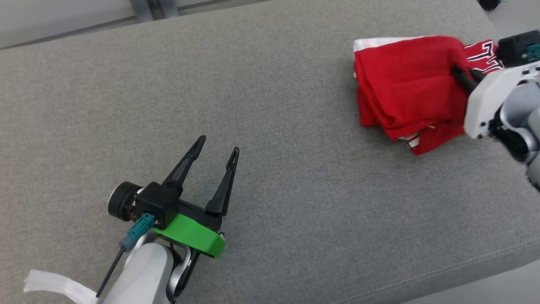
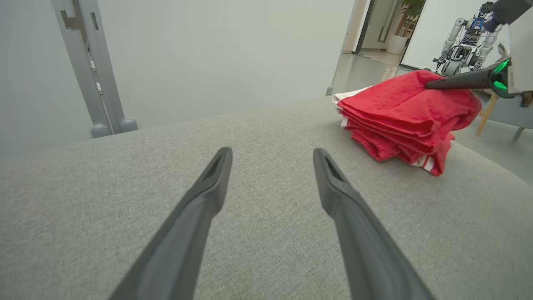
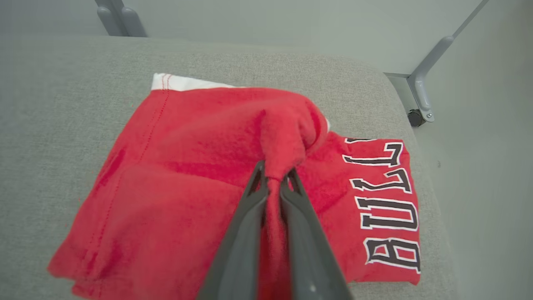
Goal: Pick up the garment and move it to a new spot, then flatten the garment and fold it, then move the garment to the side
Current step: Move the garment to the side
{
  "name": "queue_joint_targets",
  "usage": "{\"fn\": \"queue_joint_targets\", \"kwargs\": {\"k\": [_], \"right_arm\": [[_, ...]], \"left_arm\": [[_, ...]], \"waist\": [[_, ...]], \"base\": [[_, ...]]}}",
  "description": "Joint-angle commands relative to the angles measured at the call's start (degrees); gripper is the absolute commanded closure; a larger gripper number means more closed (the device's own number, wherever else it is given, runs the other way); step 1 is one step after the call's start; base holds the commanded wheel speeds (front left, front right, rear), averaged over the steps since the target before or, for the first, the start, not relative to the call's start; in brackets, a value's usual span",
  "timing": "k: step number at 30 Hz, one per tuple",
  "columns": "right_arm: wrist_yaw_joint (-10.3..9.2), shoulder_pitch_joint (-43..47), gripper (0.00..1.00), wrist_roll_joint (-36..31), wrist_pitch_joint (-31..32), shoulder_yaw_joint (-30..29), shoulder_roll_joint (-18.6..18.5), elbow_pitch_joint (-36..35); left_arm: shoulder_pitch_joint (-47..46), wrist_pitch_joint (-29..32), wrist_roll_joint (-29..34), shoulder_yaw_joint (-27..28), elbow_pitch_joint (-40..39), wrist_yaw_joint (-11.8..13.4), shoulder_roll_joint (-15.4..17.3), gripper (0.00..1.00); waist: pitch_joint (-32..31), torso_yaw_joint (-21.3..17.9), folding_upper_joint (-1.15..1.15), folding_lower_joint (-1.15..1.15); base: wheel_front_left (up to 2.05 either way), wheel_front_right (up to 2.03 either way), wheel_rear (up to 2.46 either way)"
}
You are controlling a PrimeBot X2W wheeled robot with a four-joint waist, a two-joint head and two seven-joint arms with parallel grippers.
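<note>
Two dark fingers of the right gripper (image 3: pixel 275 171) are pressed together on a pinch of the top layer of the folded red Bulls garment (image 3: pixel 187 166), which lies at the right end of the grey cushion (image 1: pixel 261 97). The left gripper (image 1: pixel 219 143) hovers spread open above bare cushion, well apart from it. For moving aside, I judge a low, slow drag best, otherwise the folds may open.

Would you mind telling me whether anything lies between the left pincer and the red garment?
Nothing visible does: bare grey cushion runs from the open left pincer to the folded red garment, which the right pincer grips by a raised fold.
</note>
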Motion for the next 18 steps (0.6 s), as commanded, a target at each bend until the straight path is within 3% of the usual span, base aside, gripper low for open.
{"fn": "queue_joint_targets", "kwargs": {"k": [1,7,11,12,13,14,18], "right_arm": [[-0.04,-1.99,1.0,0.27,0.03,0.31,-2.17,0.14],[-0.04,-5.11,1.0,0.54,2.65,3.75,-7.45,2.86],[-0.04,-5.44,1.0,1.44,4.12,5.16,-7.41,6.9],[-0.04,-5.27,0.76,1.55,3.84,5.27,-7.14,7.85],[-0.04,-5.12,0.24,1.59,3.29,5.27,-6.88,9.06],[-0.04,-4.93,0.0,1.71,3.23,5.33,-6.63,10.12],[-0.03,-4.42,0.0,1.68,2.23,5.67,-5.18,13.99]], "left_arm": [[-1.26,-0.11,-0.16,0.11,0.19,-0.16,0.55,0.0],[-2.99,-0.12,-0.5,-0.85,0.55,-0.16,0.88,0.0],[-3.54,-0.11,-0.8,-0.83,0.87,-0.16,0.49,0.0],[-3.57,-0.12,-0.91,-0.84,0.96,-0.17,0.39,0.0],[-3.51,-0.12,-1.0,-0.79,1.07,-0.16,0.28,0.0],[-3.38,-0.12,-1.05,-0.71,1.16,-0.16,0.17,0.0],[-2.09,-0.12,-1.27,0.01,1.56,-0.15,-0.22,0.0]], "waist": [[3.92,2.26,0.0,0.0],[6.52,4.3,0.0,0.0],[6.38,5.29,0.0,0.0],[6.15,5.46,0.0,0.0],[5.71,5.66,0.0,0.0],[5.37,5.77,0.0,0.0],[2.76,5.98,0.0,0.0]], "base": [[0.0,0.0,0.0],[0.0,0.0,0.0],[0.0,0.0,0.0],[0.0,0.0,0.0],[0.0,0.0,0.0],[0.0,0.0,0.0],[0.0,0.0,0.0]]}}
